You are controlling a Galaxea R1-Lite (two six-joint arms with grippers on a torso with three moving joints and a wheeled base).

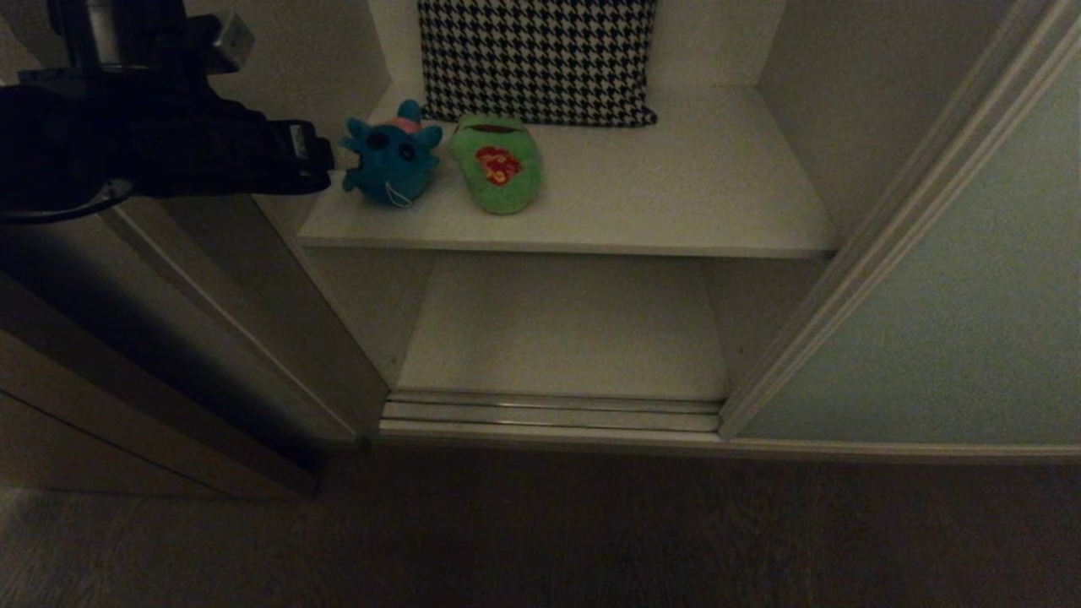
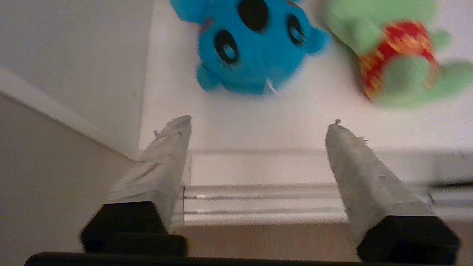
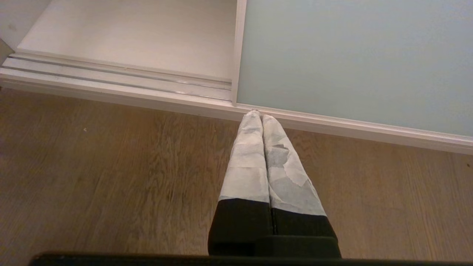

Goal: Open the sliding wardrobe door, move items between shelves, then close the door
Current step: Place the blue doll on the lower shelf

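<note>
The wardrobe stands open, its pale grey-green sliding door (image 1: 946,321) (image 3: 354,55) pushed to the right. Two items lie side by side at the left of the upper shelf (image 1: 676,194): a blue plush creature (image 1: 393,160) (image 2: 255,48) and a green frog in a red shirt (image 1: 497,165) (image 2: 399,62). My left gripper (image 1: 338,159) (image 2: 259,123) hovers at the shelf's front left, just short of the blue creature, open and holding nothing. The lower shelf (image 1: 566,329) is bare. My right gripper (image 3: 261,115) hangs shut over the floor by the door's bottom corner.
A black-and-white houndstooth cushion (image 1: 540,59) leans against the back of the upper shelf behind the toys. The wardrobe's left side panel (image 1: 253,312) runs close beside my left arm. Metal door tracks (image 1: 549,414) line the threshold above the wooden floor (image 3: 111,177).
</note>
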